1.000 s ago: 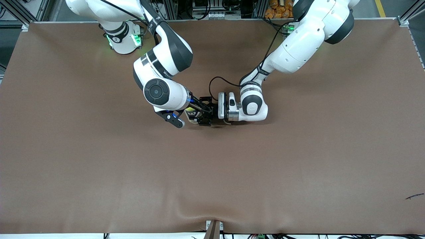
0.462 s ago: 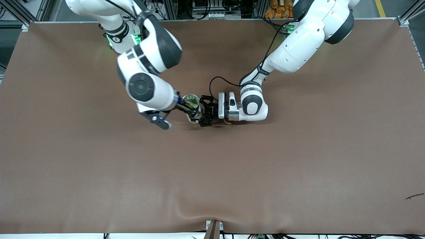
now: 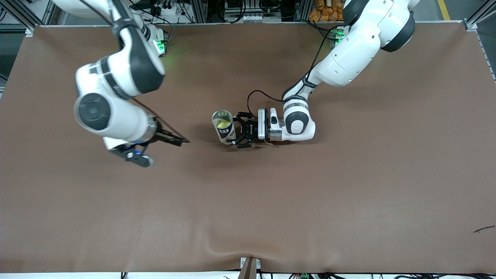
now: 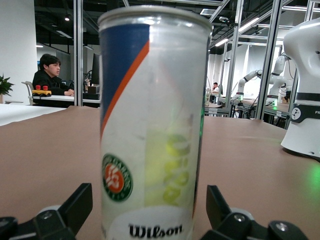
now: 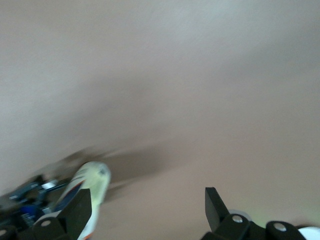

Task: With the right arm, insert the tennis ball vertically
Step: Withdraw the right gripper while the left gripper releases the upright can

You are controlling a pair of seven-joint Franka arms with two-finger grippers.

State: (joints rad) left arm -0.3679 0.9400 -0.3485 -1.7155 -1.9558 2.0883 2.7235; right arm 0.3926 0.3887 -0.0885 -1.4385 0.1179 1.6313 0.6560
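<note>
A clear Wilson tennis-ball can (image 3: 223, 128) stands upright and open-topped near the table's middle. A yellow tennis ball (image 3: 222, 124) lies inside it. My left gripper (image 3: 236, 131) is low at the can's base, its fingers spread either side of the can with a small gap showing. The can (image 4: 152, 125) fills the left wrist view between those fingers. My right gripper (image 3: 182, 140) is open and empty, over bare table toward the right arm's end, well apart from the can. The can (image 5: 85, 192) shows blurred in the right wrist view.
The brown table cover (image 3: 271, 201) is bare around the can. The right arm's base (image 3: 149, 42) and the left arm's base (image 3: 337, 35) stand along the table's back edge.
My right gripper has left the can's top and swung away toward the right arm's end, empty. The ball now lies in the can. My left hand has shifted slightly back from the can.
</note>
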